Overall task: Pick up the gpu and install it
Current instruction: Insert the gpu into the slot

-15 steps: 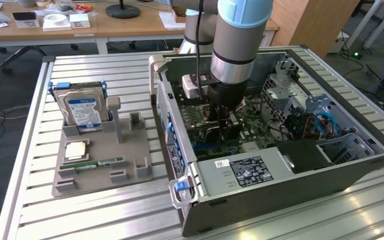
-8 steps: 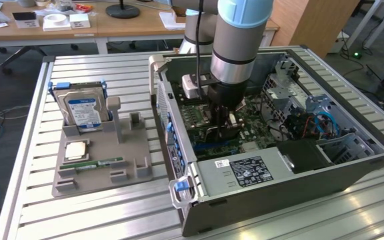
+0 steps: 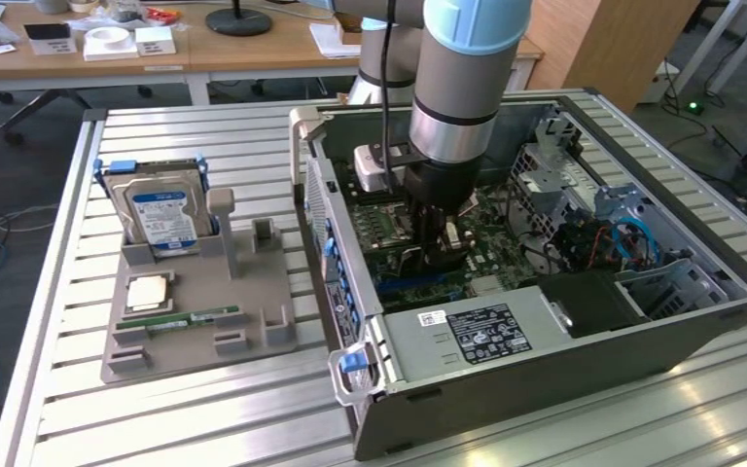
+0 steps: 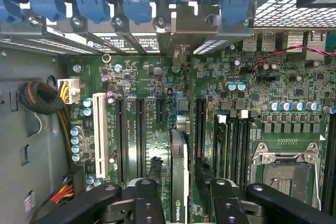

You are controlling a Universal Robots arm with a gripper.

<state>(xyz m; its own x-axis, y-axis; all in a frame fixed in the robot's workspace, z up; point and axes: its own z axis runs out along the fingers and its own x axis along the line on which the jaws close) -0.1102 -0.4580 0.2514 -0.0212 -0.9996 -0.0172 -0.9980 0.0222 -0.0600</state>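
The gpu (image 4: 179,182) stands on edge in a slot of the green motherboard (image 4: 147,77), its thin black edge with a green logo facing the wrist camera. My gripper (image 4: 178,169) is down inside the open computer case (image 3: 543,360), one black finger (image 4: 155,167) on each side of the card. A narrow gap shows between each finger and the card, so the jaws are open and straddle it. In the exterior view my gripper (image 3: 436,243) hangs over the middle of the motherboard.
Left of the case in the exterior view, a grey holder (image 3: 198,311) carries a silver hard drive with a blue label (image 3: 163,214), a green RAM stick (image 3: 192,319) and a small square chip (image 3: 149,290). Near the card are black slots (image 4: 139,135), a white slot (image 4: 100,140) and the processor socket (image 4: 286,169).
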